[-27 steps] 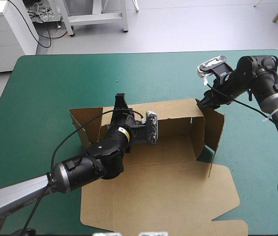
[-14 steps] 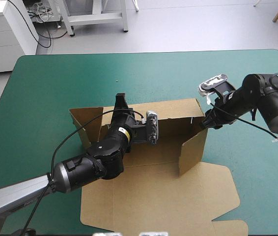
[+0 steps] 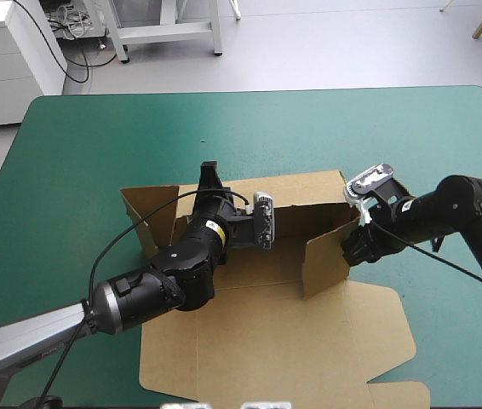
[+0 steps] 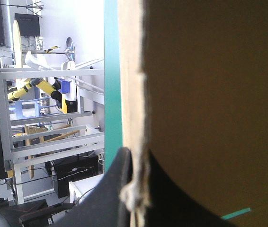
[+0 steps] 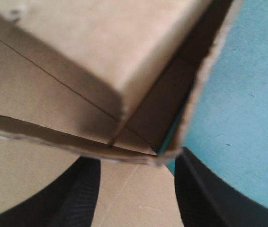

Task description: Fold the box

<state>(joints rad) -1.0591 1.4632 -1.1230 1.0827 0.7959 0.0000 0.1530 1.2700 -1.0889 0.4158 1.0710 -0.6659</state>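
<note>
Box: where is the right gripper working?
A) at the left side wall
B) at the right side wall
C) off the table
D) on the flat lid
B: the right gripper is at the box's raised right side wall, not on its flat lid.

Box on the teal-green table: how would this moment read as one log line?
box: partly folded, lid flat | left fingers: shut on back wall | right fingers: open, at right side wall, which leans inward
</note>
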